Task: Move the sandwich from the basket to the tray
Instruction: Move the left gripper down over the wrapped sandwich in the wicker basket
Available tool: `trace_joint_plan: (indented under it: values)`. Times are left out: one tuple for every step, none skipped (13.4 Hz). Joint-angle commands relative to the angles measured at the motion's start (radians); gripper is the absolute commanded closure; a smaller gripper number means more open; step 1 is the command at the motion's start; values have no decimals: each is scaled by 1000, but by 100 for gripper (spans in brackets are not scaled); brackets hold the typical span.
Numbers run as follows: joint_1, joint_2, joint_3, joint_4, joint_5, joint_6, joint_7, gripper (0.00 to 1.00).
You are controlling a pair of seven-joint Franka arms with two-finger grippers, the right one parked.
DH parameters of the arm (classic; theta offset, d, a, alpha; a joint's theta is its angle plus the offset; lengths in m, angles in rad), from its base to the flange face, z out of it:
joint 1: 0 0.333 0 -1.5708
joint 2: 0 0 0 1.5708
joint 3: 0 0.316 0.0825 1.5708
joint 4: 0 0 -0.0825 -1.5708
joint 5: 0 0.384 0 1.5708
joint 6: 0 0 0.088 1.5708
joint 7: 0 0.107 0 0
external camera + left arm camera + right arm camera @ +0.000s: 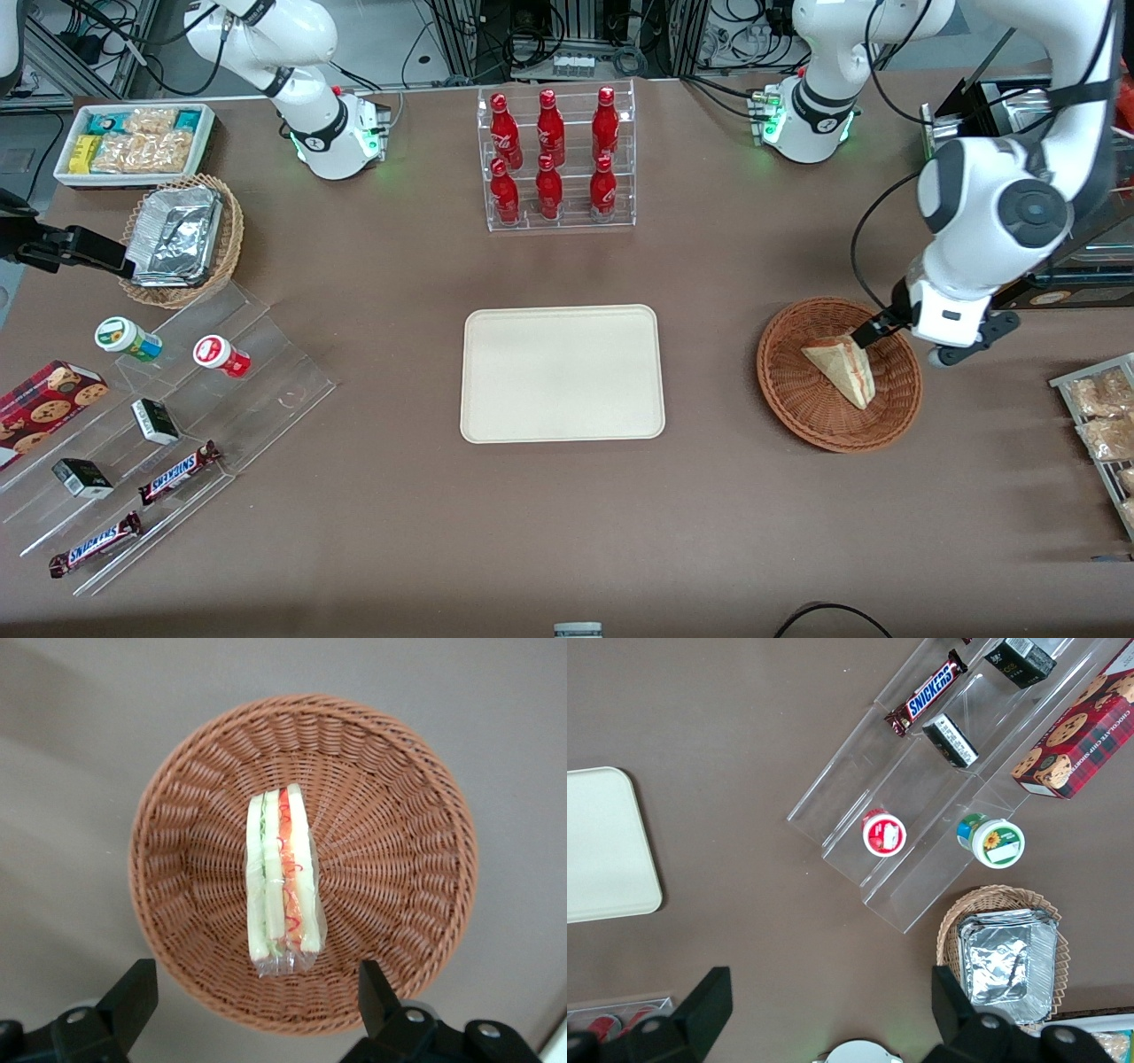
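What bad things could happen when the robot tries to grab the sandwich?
The gripper hovers above the basket, open. The sandwich stands on edge in thin wrap, so a jaw might tip it over or squash the soft bread. The jaws could also bump the basket rim and slide it.

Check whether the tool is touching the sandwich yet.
Apart. The left wrist view shows the tool open, both fingers clear of the sandwich, which lies alone in the basket.

The arm hides part of the basket (833, 416) rim in the front view. The tool (252, 1005) (over the basket) is cut off by the wrist picture's edge, only two finger tips showing, wide apart.
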Motion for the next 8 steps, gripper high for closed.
trace_joint_plan:
  values:
    - [-23, 18, 6, -42, 2, 79, -45, 0]
    - [-23, 36, 6, -47, 2, 99, -63, 0]
    - [-23, 55, 6, -62, 2, 138, -80, 0]
    - [-23, 65, 6, -77, 2, 170, -83, 0]
    - [-23, 75, 6, -96, 2, 201, -83, 0]
    - [-23, 82, 6, -111, 2, 230, -83, 0]
    - [-23, 88, 6, -122, 2, 247, -83, 0]
    - [-22, 99, 9, -127, 2, 258, -85, 0]
